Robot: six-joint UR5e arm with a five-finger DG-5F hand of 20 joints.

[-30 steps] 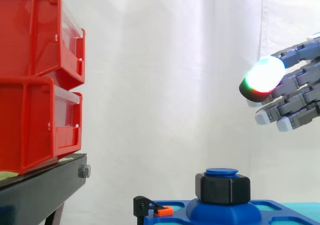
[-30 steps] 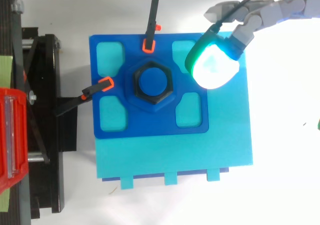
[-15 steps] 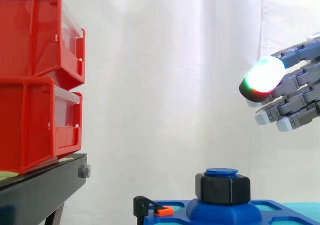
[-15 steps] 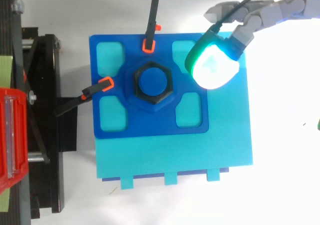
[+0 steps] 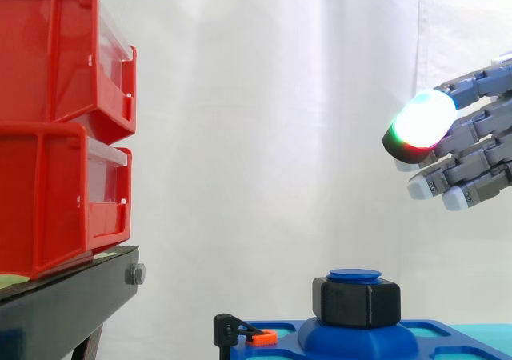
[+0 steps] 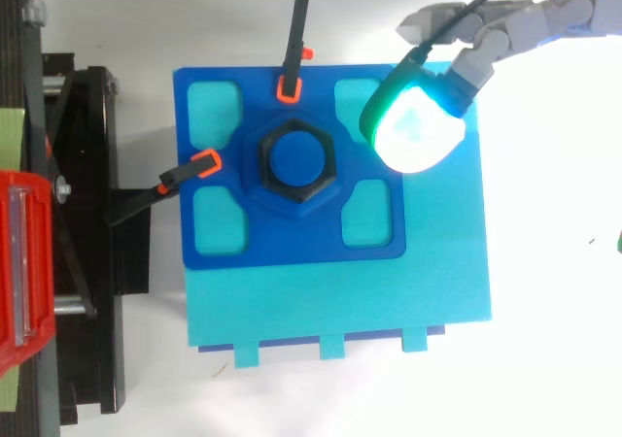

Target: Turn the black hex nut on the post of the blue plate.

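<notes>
In the side view, the hand (image 5: 478, 128) is seen at the right edge, upper half of the frame. Its fingers are loosely extended and nothing is held. The black hex nut (image 5: 357, 301) sits low and right of centre on the post (image 5: 354, 275) of the blue plate (image 5: 280, 352), well apart from the hand. If the descent were misjudged, the post's cap could be struck from above instead of the nut's flats being enclosed.

In the top view, the nut (image 6: 328, 180) lies centre-left in the frame. A glowing fingertip pad (image 6: 418, 131) hangs over the plate's (image 6: 292, 238) upper-right part, beside the nut and not above it. Without a shift toward frame left, the fingers would probably close on air or on one corner only and slip. A wide spread might also foul the clamps (image 6: 292, 58) at the plate's top and left edges.
</notes>
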